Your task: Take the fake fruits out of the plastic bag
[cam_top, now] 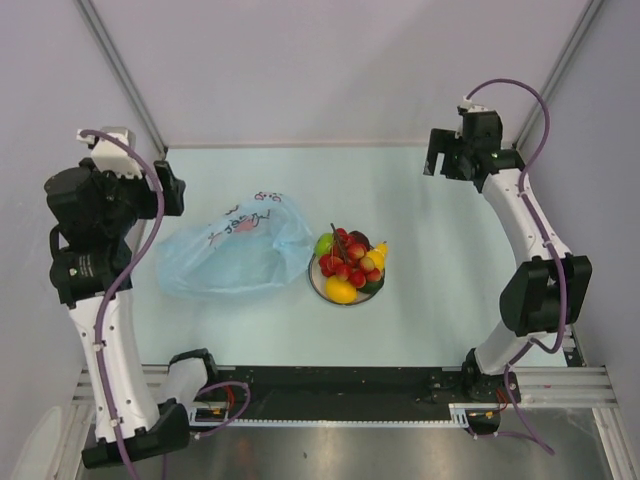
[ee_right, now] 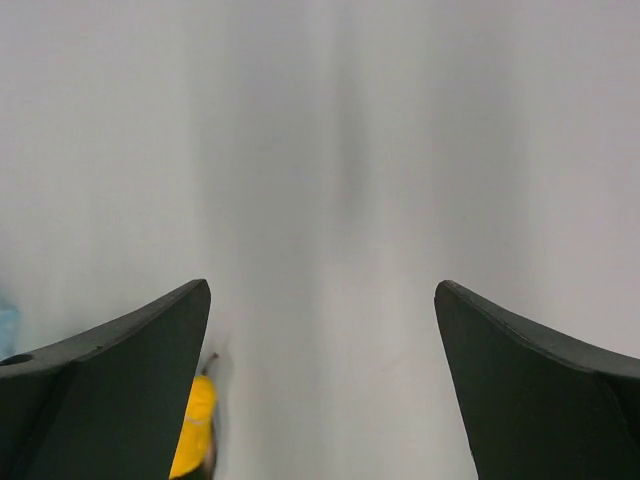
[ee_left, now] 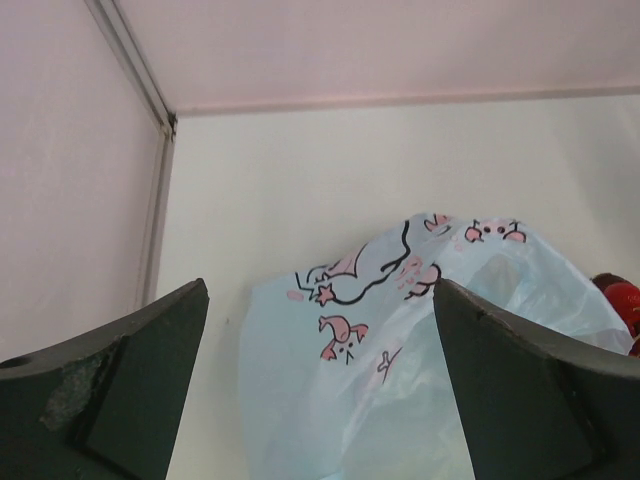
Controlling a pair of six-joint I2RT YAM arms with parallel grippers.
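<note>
The light-blue plastic bag (cam_top: 235, 247) with reddish print lies crumpled on the table left of centre. It also fills the lower middle of the left wrist view (ee_left: 400, 340). The fake fruits (cam_top: 349, 264) are piled on a round plate (cam_top: 322, 287) just right of the bag: a green apple, red berries, yellow pieces and a dark green one. A red fruit (ee_left: 622, 300) shows at the right edge of the left wrist view. A yellow fruit (ee_right: 195, 425) shows in the right wrist view. My left gripper (ee_left: 320, 390) is open and empty, raised left of the bag. My right gripper (ee_right: 322, 385) is open and empty, raised at the far right.
Pale walls close the table at the back and both sides, with metal frame posts (cam_top: 120, 70) in the corners. A black rail (cam_top: 340, 385) runs along the near edge between the arm bases.
</note>
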